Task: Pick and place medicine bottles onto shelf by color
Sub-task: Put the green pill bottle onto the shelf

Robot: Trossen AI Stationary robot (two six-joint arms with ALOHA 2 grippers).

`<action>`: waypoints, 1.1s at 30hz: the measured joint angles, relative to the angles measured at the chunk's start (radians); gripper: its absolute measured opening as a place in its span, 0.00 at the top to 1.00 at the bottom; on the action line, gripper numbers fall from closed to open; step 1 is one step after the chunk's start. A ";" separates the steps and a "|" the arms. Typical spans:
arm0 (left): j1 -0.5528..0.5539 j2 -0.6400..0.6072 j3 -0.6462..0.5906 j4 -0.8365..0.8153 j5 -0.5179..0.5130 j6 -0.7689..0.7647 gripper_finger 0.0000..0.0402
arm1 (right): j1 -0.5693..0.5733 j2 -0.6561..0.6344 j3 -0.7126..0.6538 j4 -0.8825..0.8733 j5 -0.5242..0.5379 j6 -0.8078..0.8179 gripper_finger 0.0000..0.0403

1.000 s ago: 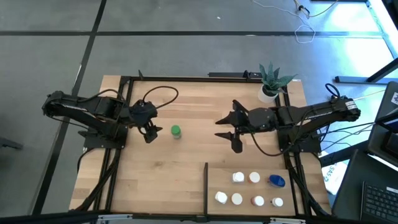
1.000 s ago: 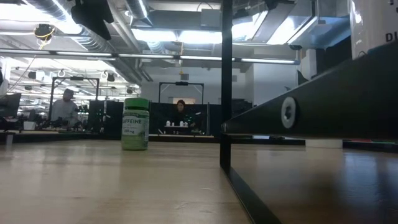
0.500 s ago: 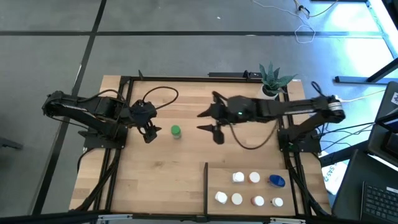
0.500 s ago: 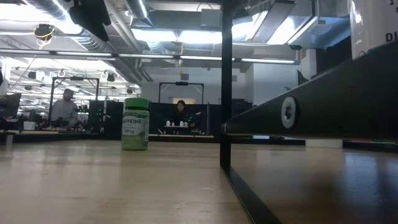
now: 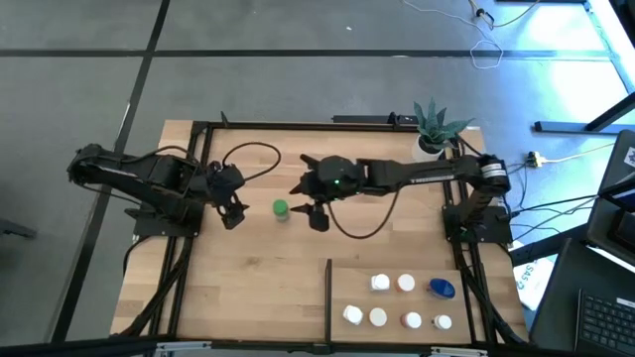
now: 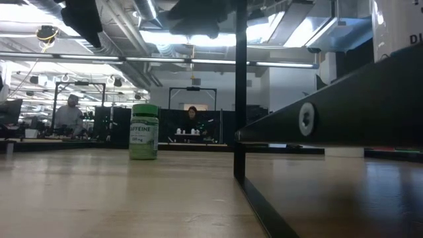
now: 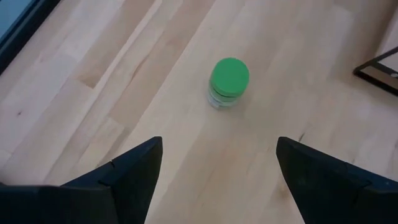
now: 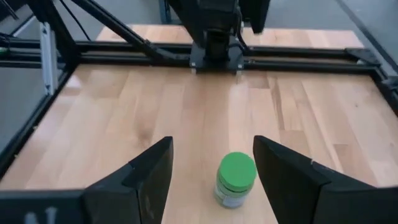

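1. The right gripper (image 5: 306,198) is stretched far over the middle of the table, and its two fingers are spread apart with nothing between them.
2. The green bottle (image 5: 282,209) stands upright on the wood just beside this gripper. In the right wrist view the green bottle (image 8: 236,179) is seen in the gap between the two fingers, a little farther out than their tips, and no finger touches it.
3. The left gripper (image 5: 232,211) waits on the other side of the same bottle, near it, with the fingers wide and empty.
4. In the left wrist view the bottle (image 7: 228,82) stands free on the planks ahead of the spread fingers.
5. Between the two grippers there is only the green bottle, so nothing blocks the way to it.
6. The shelf (image 5: 397,268) is the wooden patch at the near right corner, behind the black divider bar (image 5: 328,297).
7. On the shelf stand seven other bottles: six with a white cap, such as this white-capped bottle (image 5: 380,284), and a blue bottle (image 5: 442,289).
8. A potted plant (image 5: 433,128) stands at the far right corner, well apart from the grippers.
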 joint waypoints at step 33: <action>-0.016 -0.030 -0.001 -0.007 -0.001 -0.028 0.23 | -0.035 0.229 0.000 0.116 0.143 -0.012 0.44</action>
